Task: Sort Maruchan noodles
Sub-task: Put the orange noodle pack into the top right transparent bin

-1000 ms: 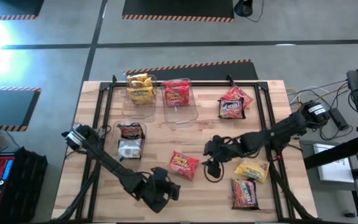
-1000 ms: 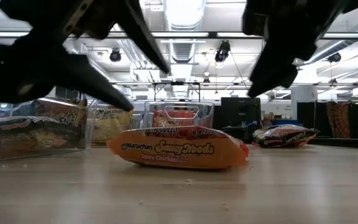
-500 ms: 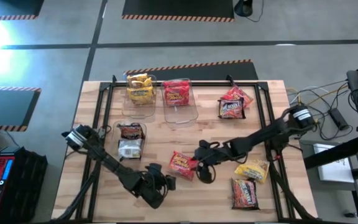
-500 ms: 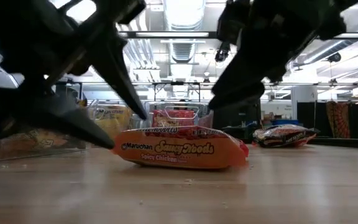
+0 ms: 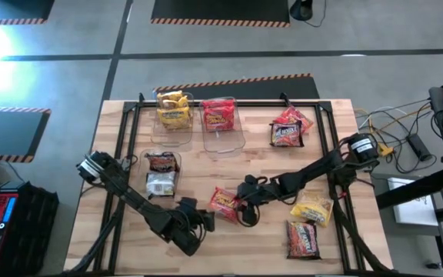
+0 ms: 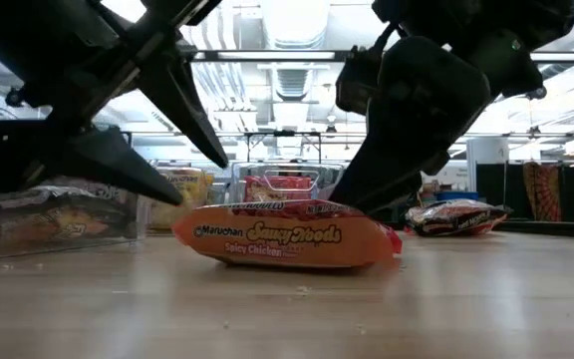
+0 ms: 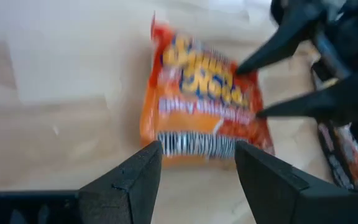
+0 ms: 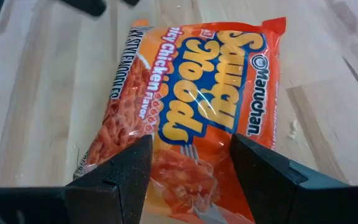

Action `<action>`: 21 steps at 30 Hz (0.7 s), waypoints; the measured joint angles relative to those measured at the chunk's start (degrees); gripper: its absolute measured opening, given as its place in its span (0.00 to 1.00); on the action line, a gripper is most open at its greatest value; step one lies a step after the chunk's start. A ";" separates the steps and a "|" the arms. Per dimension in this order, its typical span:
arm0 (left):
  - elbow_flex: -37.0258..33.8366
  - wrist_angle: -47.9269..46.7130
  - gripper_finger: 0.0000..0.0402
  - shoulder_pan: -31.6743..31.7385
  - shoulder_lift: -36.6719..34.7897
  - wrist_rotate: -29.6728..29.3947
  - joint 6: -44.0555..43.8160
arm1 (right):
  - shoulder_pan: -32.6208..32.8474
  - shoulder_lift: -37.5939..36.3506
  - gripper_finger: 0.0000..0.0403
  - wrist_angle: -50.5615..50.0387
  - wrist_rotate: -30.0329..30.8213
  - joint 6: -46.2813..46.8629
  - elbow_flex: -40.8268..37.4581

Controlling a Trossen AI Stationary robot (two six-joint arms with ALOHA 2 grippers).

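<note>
On the wooden bench (image 5: 129, 238), the left gripper (image 5: 204, 221) sits part open, holding nothing, just left of the flat orange crinkly Maruchan noodle packet (image 5: 224, 201). The right gripper (image 5: 244, 205), fingers spread and empty, hovers at the packet's right edge.

High view: above and in front, facing steeply down, far enough to take in the whole counter (image 5: 229, 154) and both arms. Low view: at counter height, facing level across the surface into the room, very near. Left and right wrist views: each looks past its own jaws, close in. All four views share the orange packet (image 5: 224, 201) (image 6: 287, 236) (image 7: 204, 99) (image 8: 191, 118).
</note>
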 joint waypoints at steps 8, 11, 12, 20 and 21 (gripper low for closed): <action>-0.04 -2.57 0.47 0.18 -0.86 -2.49 1.03 | 0.81 -2.84 0.52 -2.22 -1.72 0.63 -0.06; -0.04 -3.13 0.47 0.24 -0.84 -2.68 1.05 | 1.42 -5.93 0.52 -1.86 -2.27 0.72 -0.02; -0.04 -3.31 0.47 0.29 -0.84 -2.91 1.05 | 1.79 -6.73 0.51 -1.87 -2.14 0.75 0.02; -0.04 -3.29 0.47 0.45 -0.84 -3.87 2.58 | 5.92 -4.66 0.43 -2.12 1.58 2.22 0.00; -0.04 -3.29 0.47 0.46 -0.84 -3.89 2.60 | 6.03 -4.00 0.42 -2.10 2.29 2.23 -0.02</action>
